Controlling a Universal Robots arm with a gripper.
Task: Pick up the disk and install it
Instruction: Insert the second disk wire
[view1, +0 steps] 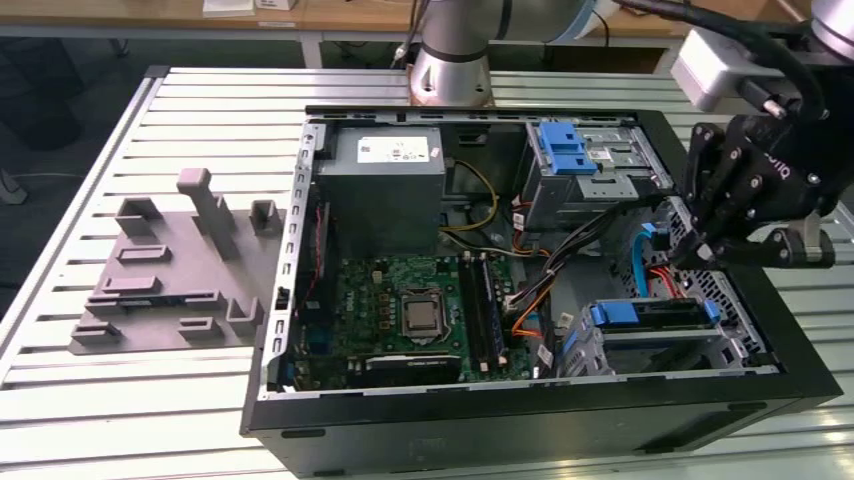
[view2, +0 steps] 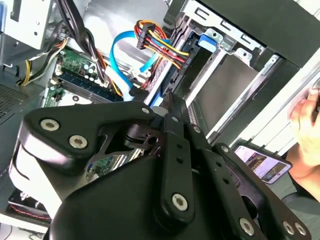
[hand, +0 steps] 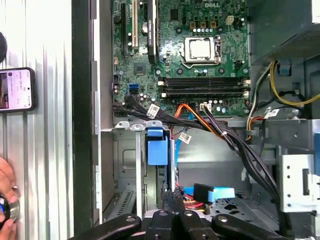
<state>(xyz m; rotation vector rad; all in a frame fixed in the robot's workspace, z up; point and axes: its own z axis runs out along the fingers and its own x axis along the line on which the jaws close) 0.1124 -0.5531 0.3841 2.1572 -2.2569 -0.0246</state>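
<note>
The disk shows by its blue plastic bracket (view1: 650, 314), lying in the lower drive bay at the front right corner of the open computer case (view1: 534, 405). The same blue bracket appears in both wrist views (hand: 157, 145) (view2: 207, 39), slotted between the bay's grey metal rails. My black gripper (view1: 689, 254) hangs over the right edge of the case just above and behind that bay. Its fingers are shut together with nothing visible between them (view2: 169, 107) (hand: 172, 196), their tips a short way from the bracket.
Bundles of coloured and blue cables (view1: 650, 262) run beside the gripper. A grey drive cage with a blue latch (view1: 583, 157), the power-supply box (view1: 387, 185) and the motherboard (view1: 414, 310) fill the case. A grey fixture plate (view1: 174, 270) lies on the exterior view's left. A person's hand (hand: 5, 192) and phone (hand: 17, 89) are beside the case.
</note>
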